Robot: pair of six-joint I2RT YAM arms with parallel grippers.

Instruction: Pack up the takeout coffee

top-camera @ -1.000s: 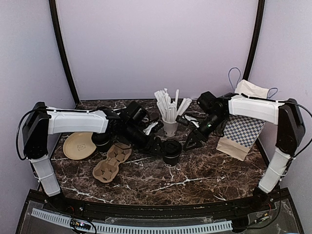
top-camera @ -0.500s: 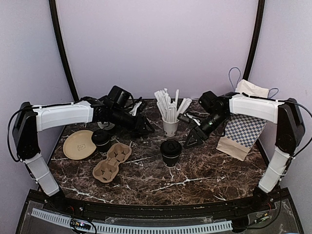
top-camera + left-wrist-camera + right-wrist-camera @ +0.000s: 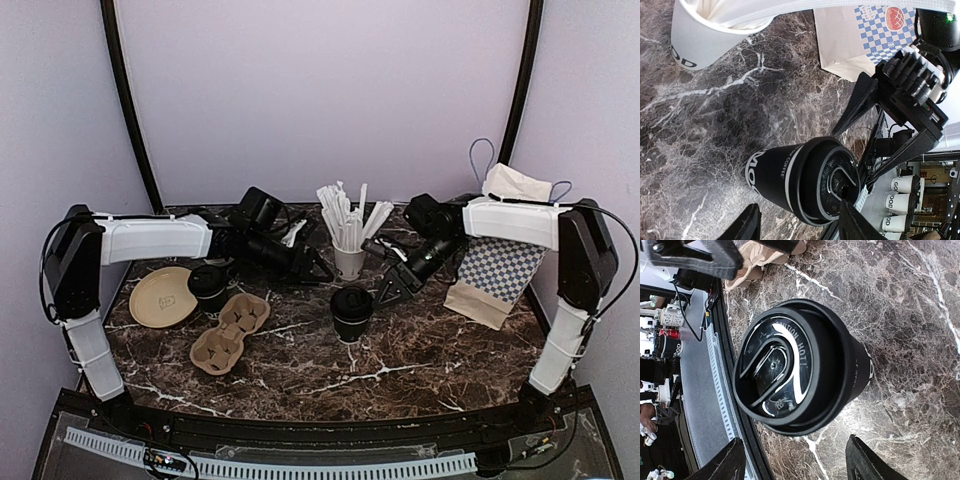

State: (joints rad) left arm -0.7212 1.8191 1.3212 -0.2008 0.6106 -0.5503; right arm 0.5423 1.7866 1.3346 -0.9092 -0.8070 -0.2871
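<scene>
Marble table (image 3: 450, 360): takeout coffee (image 3: 351, 312) upright mid; L pincer (image 3: 320, 272) & R pincer (image 3: 384, 294) both open, flanking it, prob. not touching.

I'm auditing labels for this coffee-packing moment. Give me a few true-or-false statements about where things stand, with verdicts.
1. The takeout coffee stands upright on the table with its lid on. True.
2. The right gripper is clamped on the coffee. False: its jaws are open beside the cup and hold nothing.
3. The coffee sits in the cardboard carrier. False: it stands on the marble to the right of the carrier.
4. The checkered paper bag stands on the right side of the table. True.
5. The left gripper is open and holds nothing. True.
</scene>
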